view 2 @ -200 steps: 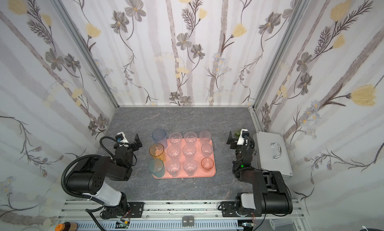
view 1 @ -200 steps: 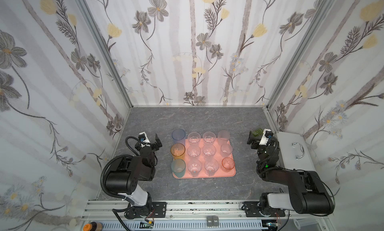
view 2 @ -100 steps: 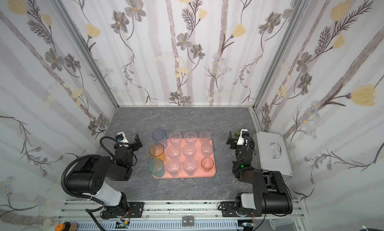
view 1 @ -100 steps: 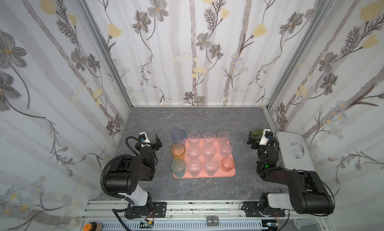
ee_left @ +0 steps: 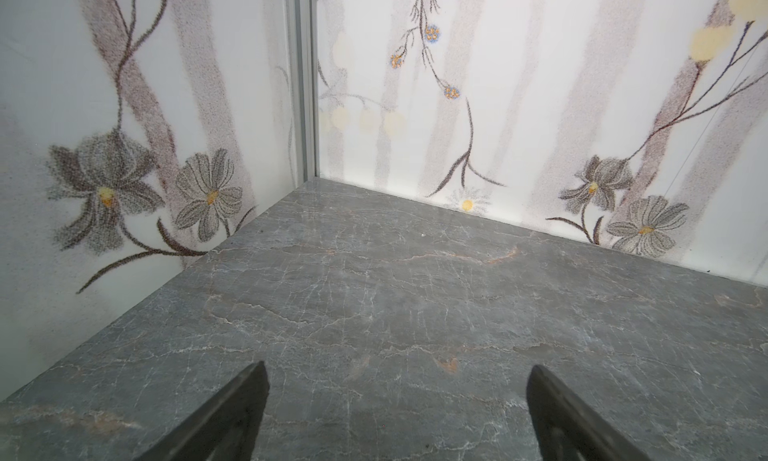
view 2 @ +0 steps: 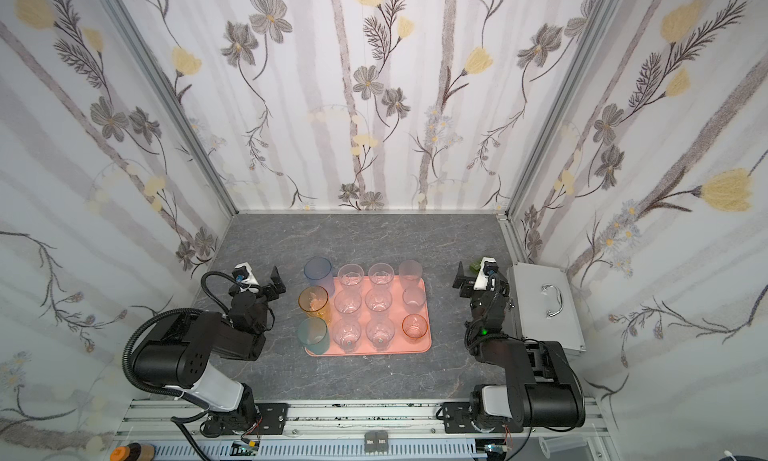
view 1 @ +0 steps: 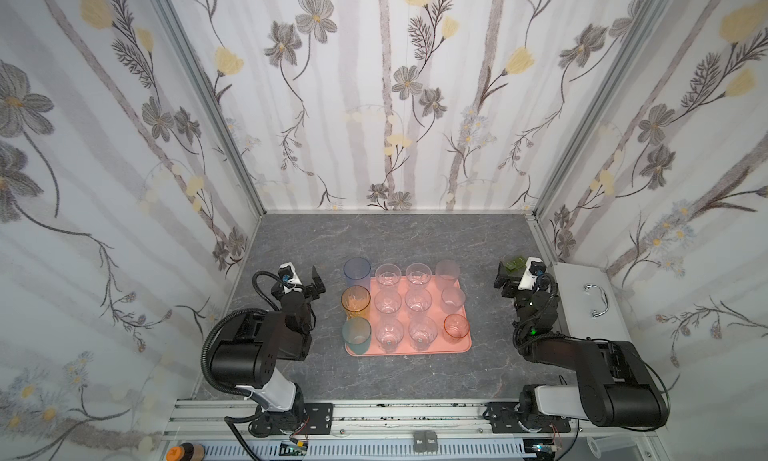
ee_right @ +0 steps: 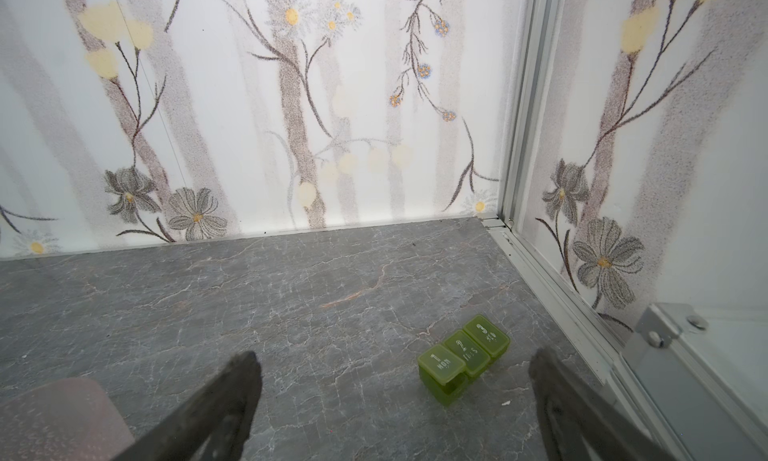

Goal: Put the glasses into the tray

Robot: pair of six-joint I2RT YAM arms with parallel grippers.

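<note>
The salmon-pink tray (view 1: 464,347) (view 2: 424,346) lies mid-table in both top views, filled with upright glasses. A blue glass (view 1: 356,272), an amber glass (view 1: 355,302) and a teal glass (view 1: 356,334) stand along its left edge. Clear ones fill the middle; a frosted glass (view 1: 447,272) and a pink-red glass (view 1: 456,327) stand at the right. My left gripper (view 1: 303,281) (ee_left: 397,369) hangs open left of the tray over bare table. My right gripper (view 1: 514,277) (ee_right: 395,356) hangs open right of the tray, holding nothing. The frosted glass's rim (ee_right: 54,413) shows in the right wrist view.
A small green pill box (ee_right: 463,357) (view 1: 516,263) lies on the table just ahead of the right gripper. A grey metal box with a handle (view 1: 590,309) stands against the right wall. Flowered walls close in the table on three sides.
</note>
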